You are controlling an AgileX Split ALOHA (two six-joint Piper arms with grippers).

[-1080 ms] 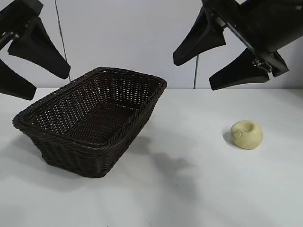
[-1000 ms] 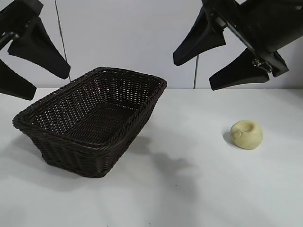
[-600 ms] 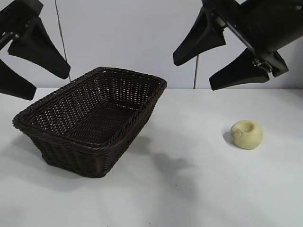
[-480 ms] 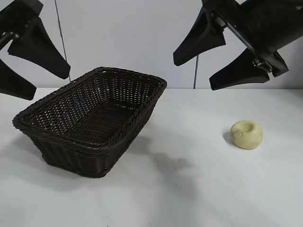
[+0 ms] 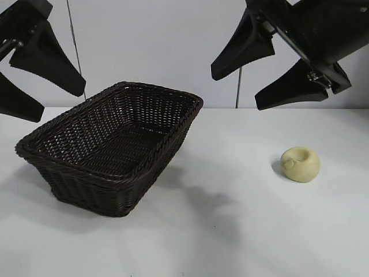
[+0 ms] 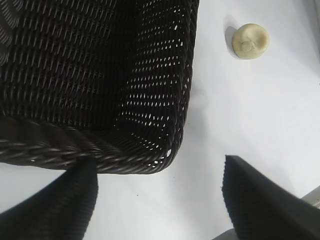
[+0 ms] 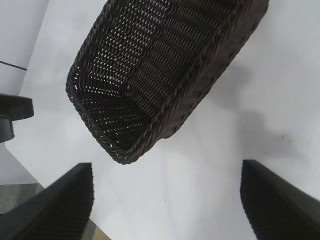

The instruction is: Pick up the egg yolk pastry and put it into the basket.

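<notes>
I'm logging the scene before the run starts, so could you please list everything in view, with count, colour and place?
egg yolk pastry: one, pale yellow-cream, on the table to the right, apart from the basket.
basket: one, dark brown wicker, on the table to the left, nothing in it.
table: one, white, under both.
left gripper: one, black, open, raised at the left beside the basket.
right gripper: one, black, open, raised at the right above the pastry's side.
</notes>
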